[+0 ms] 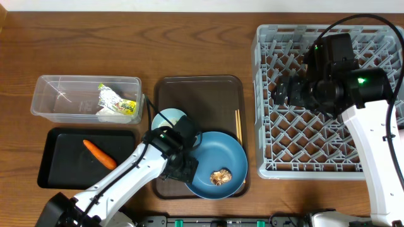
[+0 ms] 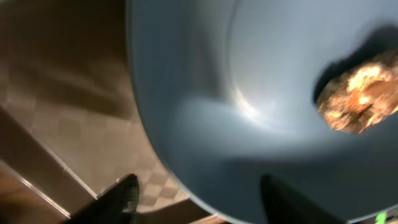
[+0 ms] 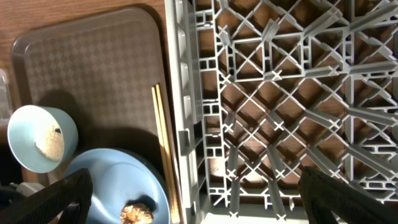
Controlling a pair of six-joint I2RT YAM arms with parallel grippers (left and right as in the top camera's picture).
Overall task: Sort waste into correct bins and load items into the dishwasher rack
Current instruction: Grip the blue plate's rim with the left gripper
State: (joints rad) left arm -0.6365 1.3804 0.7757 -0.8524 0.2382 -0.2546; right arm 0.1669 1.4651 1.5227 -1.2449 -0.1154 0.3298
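Found the round, smooth blue plate low on the brown serving tray with its fine checked texture. Noted a crumbly golden-brown food scrap on the plate. Saw the left tool with its dark fingers apart, one on each side of the plate rim; could not tell any contact. Found the right tool spread wide above the grey lattice rack.

Only from overhead, at left on the wooden tabletop: saw crumpled paper with a green-yellow wrapper inside the clear tub, and the orange carrot in the matte black tray.

Only in the right wrist view: made out a pale grainy patch inside the light-blue cup. Saw there also the thin wooden chopsticks along the serving tray's right edge.
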